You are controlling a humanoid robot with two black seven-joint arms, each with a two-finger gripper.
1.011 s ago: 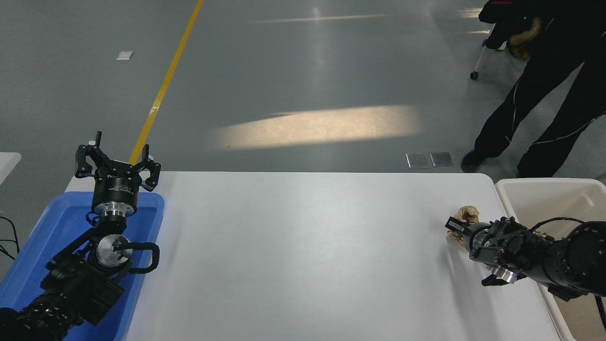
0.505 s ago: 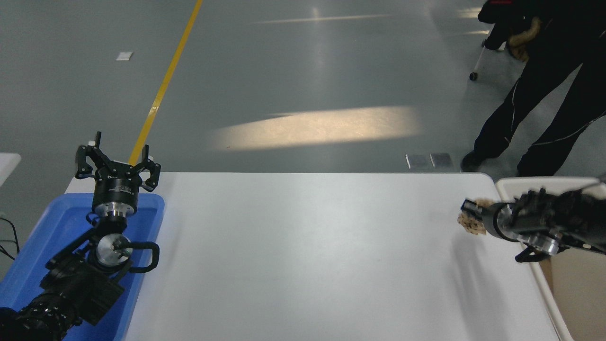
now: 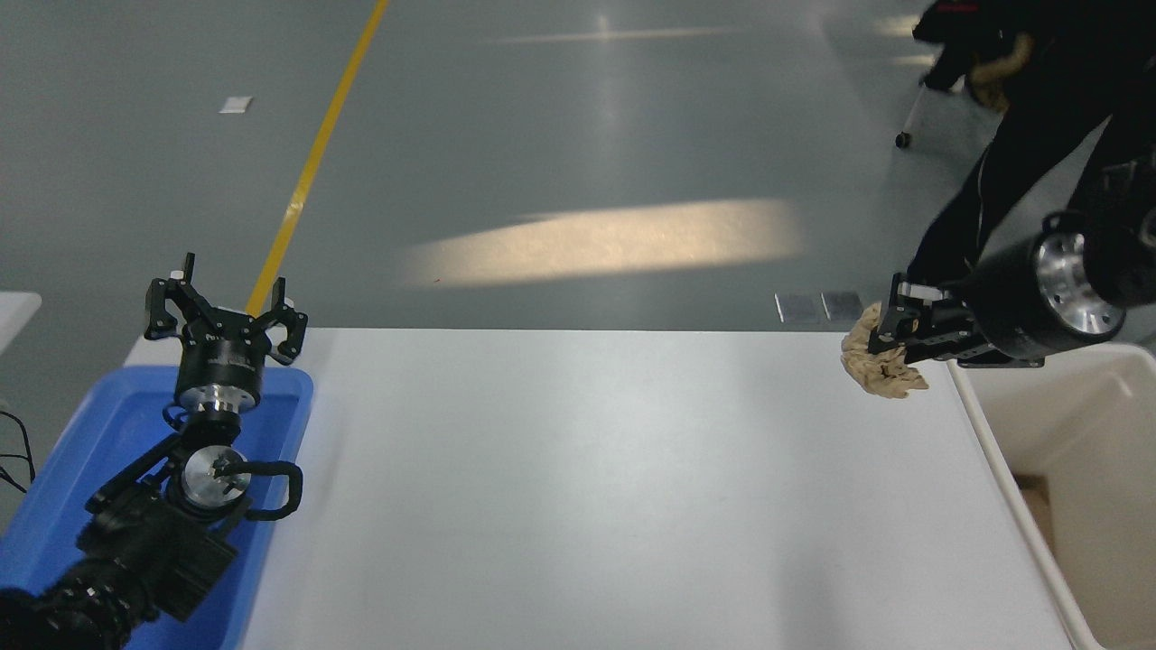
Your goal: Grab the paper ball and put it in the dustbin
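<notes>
— What takes up the most room?
— The white surface (image 3: 587, 487), then the cream dustbin (image 3: 1002, 451) along its right edge and a blue tray (image 3: 54, 487) at its left edge. A person in dark clothing (image 3: 1039, 135) stands beyond the far right corner.
— And the arms?
— The left gripper (image 3: 221, 307) sits over the tray's far end, its jaws spread wide and holding nothing. The right gripper (image 3: 890, 338) reaches in from the right edge, raised above the surface's far right corner.
— Where is the paper ball?
— The paper ball (image 3: 880, 370) hangs clamped in the right jaws, lifted off the surface, just left of the dustbin's rim and not over the tub.
</notes>
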